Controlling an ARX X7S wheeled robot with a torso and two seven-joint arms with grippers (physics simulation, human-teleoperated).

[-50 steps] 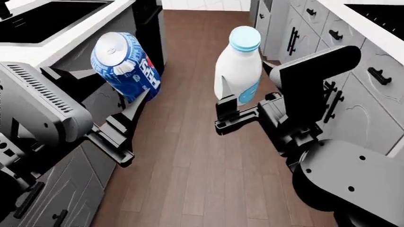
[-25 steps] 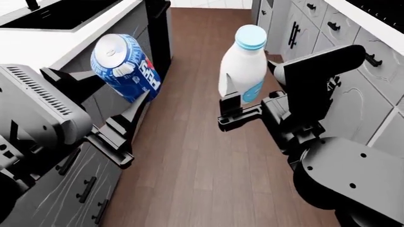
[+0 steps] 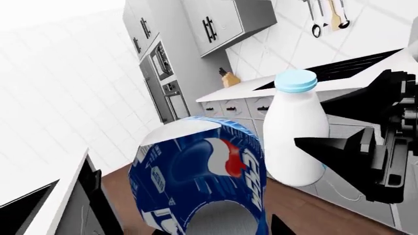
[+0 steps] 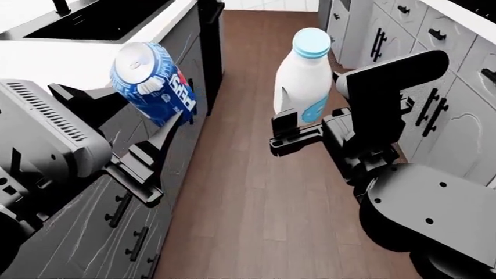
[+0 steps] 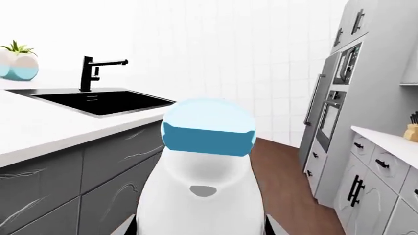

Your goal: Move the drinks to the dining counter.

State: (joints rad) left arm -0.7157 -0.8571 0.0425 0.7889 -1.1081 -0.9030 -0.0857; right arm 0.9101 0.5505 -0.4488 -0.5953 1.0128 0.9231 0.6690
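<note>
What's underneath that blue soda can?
Nothing supports the Pepsi can; the left gripper holds it tilted in the air. Below lie grey cabinet fronts and the wooden floor. Its base is covered.

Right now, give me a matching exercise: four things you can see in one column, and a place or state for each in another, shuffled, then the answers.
Things:
1. Pepsi can
2. milk bottle
3. sink
4. floor

Places or states:
A. set into the white dining counter
B. held tilted in the left gripper
C. dark wood planks between the cabinets
D. held upright in the right gripper

Pairs: 1-B, 2-D, 3-A, 4-C
</note>
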